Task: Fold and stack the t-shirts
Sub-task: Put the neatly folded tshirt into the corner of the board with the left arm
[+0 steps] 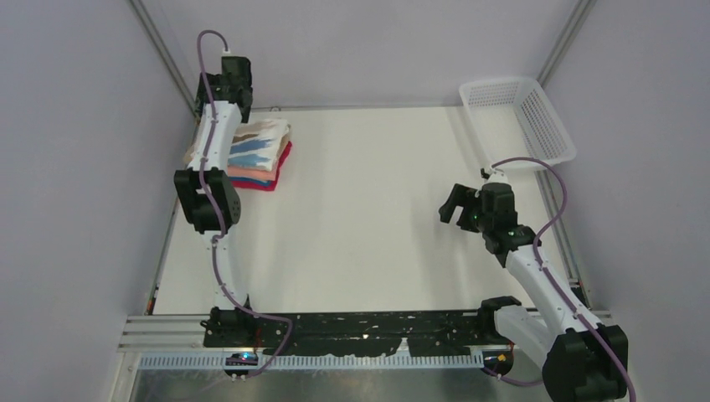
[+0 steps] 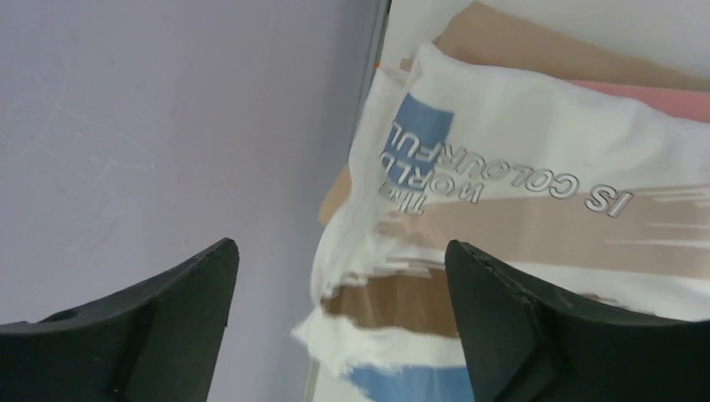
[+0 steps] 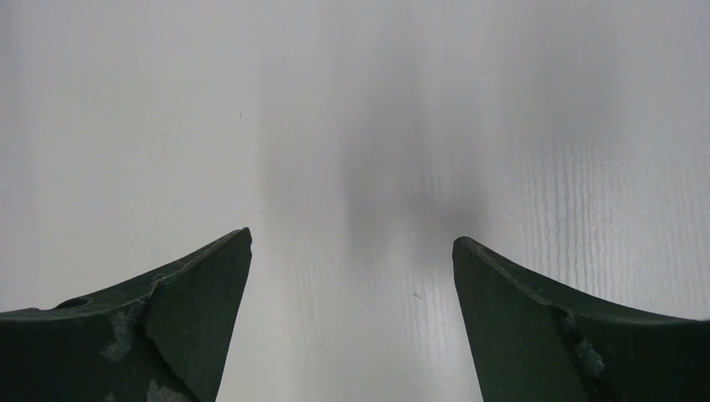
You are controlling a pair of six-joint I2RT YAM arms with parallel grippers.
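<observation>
A stack of folded t-shirts [image 1: 261, 157] lies at the table's far left. On top is the white shirt with blue and tan print [image 2: 519, 167]; beige [image 2: 536, 42] and salmon-pink [image 2: 661, 96] layers show under it, and a crimson one [image 1: 283, 167] sits at the bottom. My left gripper [image 2: 339, 247] hangs open over the stack's left edge next to the wall, with nothing between its fingers. In the top view the left gripper [image 1: 228, 92] is at the stack's far left corner. My right gripper [image 1: 452, 206] stands open over bare table [image 3: 352, 239] at the right.
A white mesh basket [image 1: 519, 117] stands at the far right corner. The grey side wall [image 2: 167, 126] runs close to the left of the stack. The white table [image 1: 368, 209] spreads between the two arms.
</observation>
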